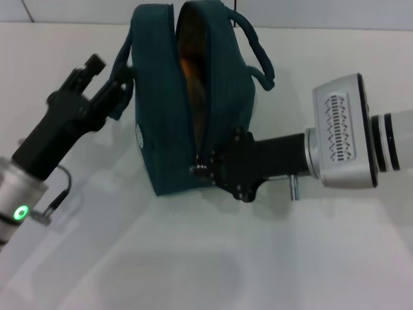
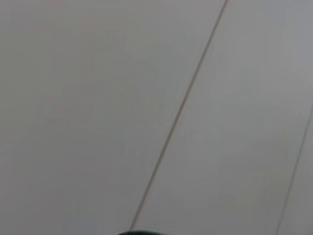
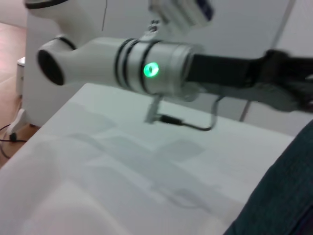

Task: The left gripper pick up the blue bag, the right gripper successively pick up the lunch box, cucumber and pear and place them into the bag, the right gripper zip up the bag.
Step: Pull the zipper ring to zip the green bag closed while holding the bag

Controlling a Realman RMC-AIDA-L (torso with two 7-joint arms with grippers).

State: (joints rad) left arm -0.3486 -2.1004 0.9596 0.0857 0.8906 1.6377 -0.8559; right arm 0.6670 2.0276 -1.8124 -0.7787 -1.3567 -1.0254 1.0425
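Observation:
The blue bag (image 1: 161, 110) stands on the white table (image 1: 193, 258) with its zip open along the top; an orange-yellow inside (image 1: 190, 68) shows. No lunch box, cucumber or pear can be made out. My left gripper (image 1: 111, 89) is at the bag's left side, open by its left handle strap (image 1: 121, 61). My right gripper (image 1: 208, 165) reaches in from the right and is shut on the zip pull (image 1: 196, 170) at the near, low end of the zip. The bag's cloth also shows in the right wrist view (image 3: 281, 196).
The bag's second handle (image 1: 258, 55) loops out at the back right. The right wrist view shows my left arm (image 3: 146, 63) with its green light above the table (image 3: 98, 161). The left wrist view shows only a pale surface with a thin seam (image 2: 181, 112).

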